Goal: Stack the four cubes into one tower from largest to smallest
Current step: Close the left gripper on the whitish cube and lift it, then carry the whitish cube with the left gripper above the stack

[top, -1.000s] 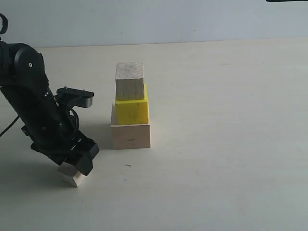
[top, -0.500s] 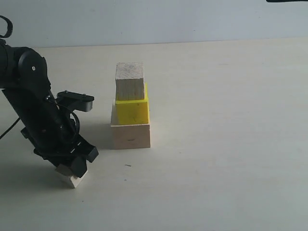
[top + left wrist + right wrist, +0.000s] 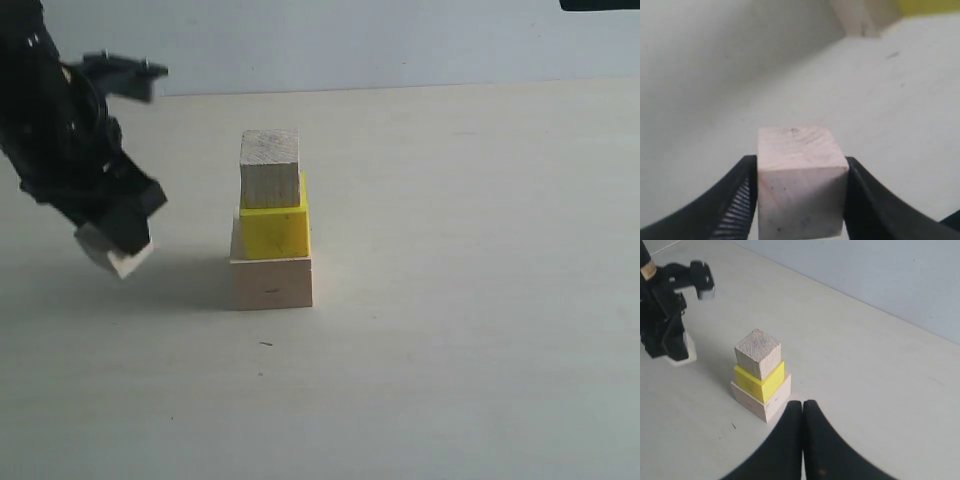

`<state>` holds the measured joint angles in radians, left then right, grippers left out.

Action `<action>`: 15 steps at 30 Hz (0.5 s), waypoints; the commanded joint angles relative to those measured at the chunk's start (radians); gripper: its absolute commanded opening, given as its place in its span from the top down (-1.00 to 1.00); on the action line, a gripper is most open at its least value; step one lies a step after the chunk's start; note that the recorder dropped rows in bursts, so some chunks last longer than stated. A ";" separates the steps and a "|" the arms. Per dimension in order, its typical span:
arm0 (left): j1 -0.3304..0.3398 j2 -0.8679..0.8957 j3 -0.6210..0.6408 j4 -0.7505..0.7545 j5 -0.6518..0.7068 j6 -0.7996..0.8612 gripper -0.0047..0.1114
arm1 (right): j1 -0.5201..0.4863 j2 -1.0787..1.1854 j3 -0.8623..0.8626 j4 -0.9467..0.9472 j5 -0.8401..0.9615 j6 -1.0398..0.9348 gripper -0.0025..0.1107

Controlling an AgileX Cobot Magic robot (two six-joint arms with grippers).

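**Smallest cube lifted off the table**

The left gripper (image 3: 120,232) clamps the whitish cube (image 3: 113,258) by two sides. A second ago the cube lay on the table (image 3: 450,300); now it hangs above it, left of the three-cube tower (image 3: 274,228). The right gripper (image 3: 802,412) is closed and empty.

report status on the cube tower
Left tool shut on smallest cube, clear of the table. Right tool shut, empty. Tower three high, tan cube on top. Nothing seen in the way.
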<state>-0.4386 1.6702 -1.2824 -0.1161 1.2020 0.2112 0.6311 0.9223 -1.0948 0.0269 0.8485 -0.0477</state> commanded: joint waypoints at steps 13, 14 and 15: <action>0.020 -0.054 -0.342 -0.131 0.019 -0.167 0.92 | -0.005 -0.001 0.003 -0.012 0.061 -0.005 0.96; 0.020 -0.054 -0.343 -0.136 0.019 -0.190 0.92 | -0.005 -0.001 0.003 -0.012 0.061 -0.005 0.96; 0.018 -0.054 -0.347 -0.136 0.019 -0.220 0.92 | -0.005 -0.001 0.003 -0.012 0.061 -0.005 0.96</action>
<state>-0.4228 1.6240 -1.6152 -0.2239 1.2195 0.0653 0.6311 0.9223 -1.0948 0.0248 0.9117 -0.0477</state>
